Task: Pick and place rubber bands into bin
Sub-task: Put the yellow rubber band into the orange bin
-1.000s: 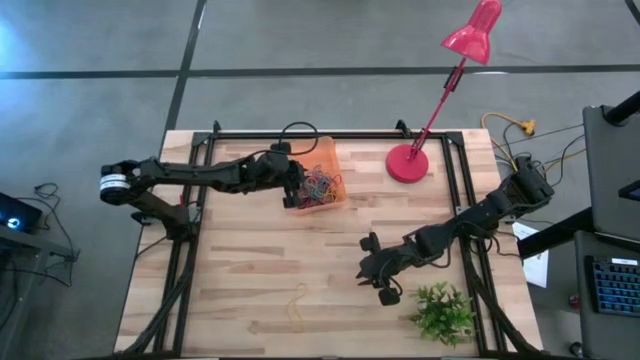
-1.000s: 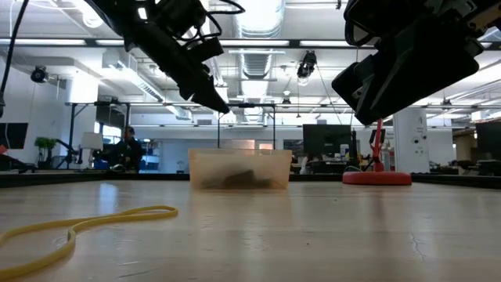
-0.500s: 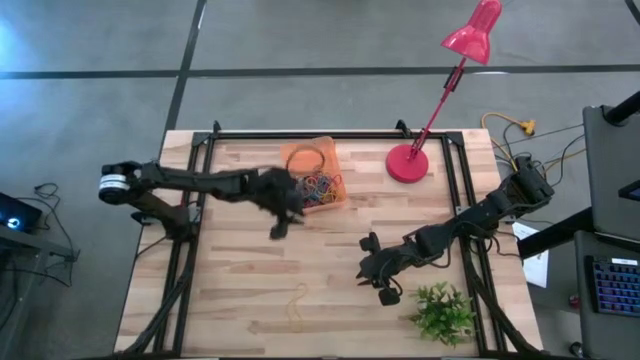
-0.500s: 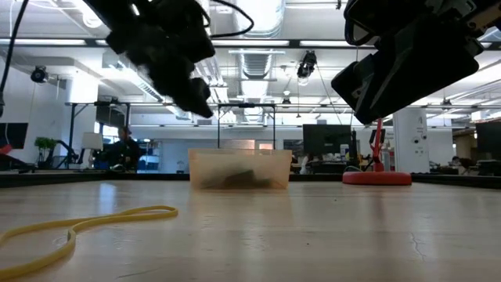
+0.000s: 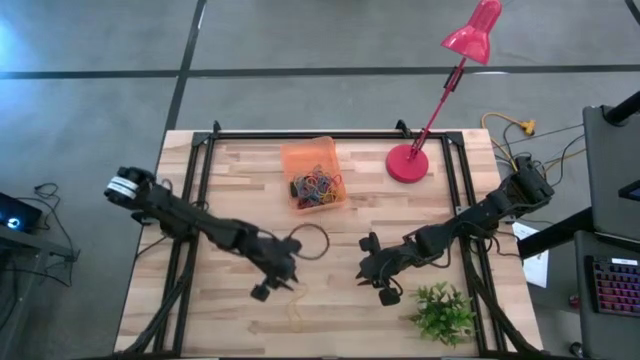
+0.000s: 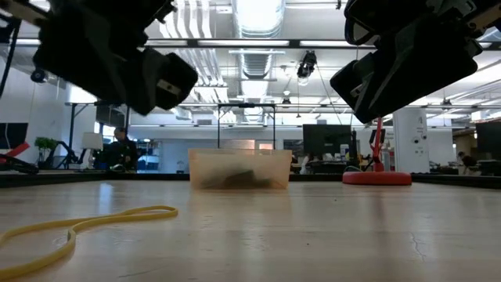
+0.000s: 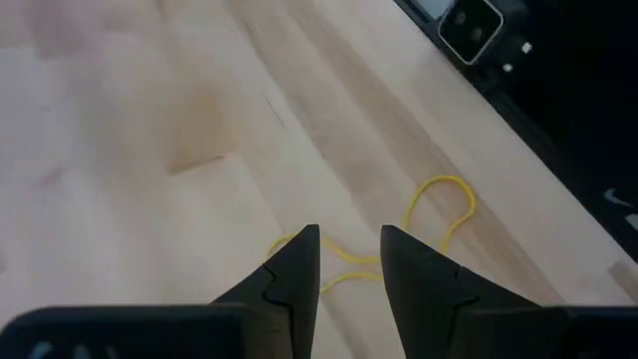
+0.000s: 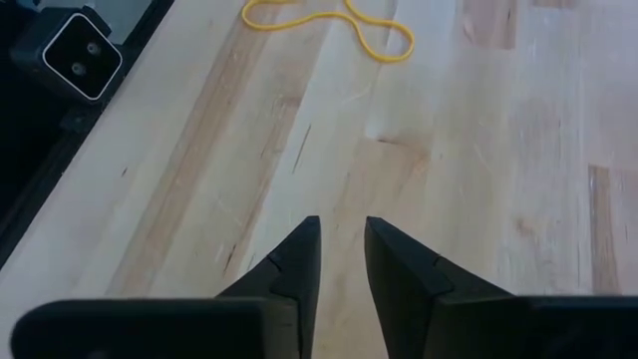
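The orange translucent bin point(image 5: 312, 160) stands toward the table's far side with a heap of coloured rubber bands point(image 5: 318, 188) inside; it also shows in the low view point(image 6: 239, 168). One yellow rubber band point(image 5: 297, 305) lies flat on the wood near the table's near edge point(image 6: 86, 223). My left gripper point(image 5: 268, 288) hovers just beside it, open and empty; in the left wrist view point(image 7: 349, 239) the band point(image 7: 439, 204) lies just past the fingertips. My right gripper point(image 5: 378, 280) waits over the table's near right part, narrowly open point(image 8: 341, 227), holding nothing.
A red lamp base point(image 5: 407, 163) stands right of the bin, its stem leaning off to the far right. A small green plant point(image 5: 440, 312) sits by the near right corner. A black cable loop point(image 5: 310, 242) hangs from the left arm. Black frame rails point(image 5: 200, 200) run along the table's sides.
My left gripper has swung from above the bin toward the table's near edge and now hangs close to the yellow band lying there. The band and the bin have stayed where they were.
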Robot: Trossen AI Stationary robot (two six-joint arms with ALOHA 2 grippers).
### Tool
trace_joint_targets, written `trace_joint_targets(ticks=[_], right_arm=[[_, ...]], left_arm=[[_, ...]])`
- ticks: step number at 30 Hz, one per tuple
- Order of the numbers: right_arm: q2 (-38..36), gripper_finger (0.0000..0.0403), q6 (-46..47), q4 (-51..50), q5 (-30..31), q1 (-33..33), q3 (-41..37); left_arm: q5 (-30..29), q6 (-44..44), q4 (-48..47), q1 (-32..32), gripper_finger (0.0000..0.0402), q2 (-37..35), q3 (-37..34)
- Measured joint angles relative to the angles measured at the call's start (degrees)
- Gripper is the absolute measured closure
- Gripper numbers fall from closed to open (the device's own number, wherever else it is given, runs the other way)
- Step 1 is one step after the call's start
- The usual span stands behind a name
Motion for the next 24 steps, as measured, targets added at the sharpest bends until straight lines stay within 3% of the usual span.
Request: trace_joint_targets(ticks=[7, 15, 24], right_arm=[[0.0, 0.0331, 0.1, 0.6, 0.0, 0.0, 0.0], [0.0, 0.0331, 0.3, 0.7, 0.0, 0.0, 0.0], [0.0, 0.0333, 0.3, 0.6, 0.0, 0.0, 0.0]], left_arm=[[-0.7, -0.1, 6.6, -1.4, 0.0308, 8.5, 0.5], [-1.3, -1.5, 7.6, -0.7, 0.0308, 16.8, 2.6], [-6.2, -4.6, 4.2, 0.9, 0.0308, 19.0, 1.2]])
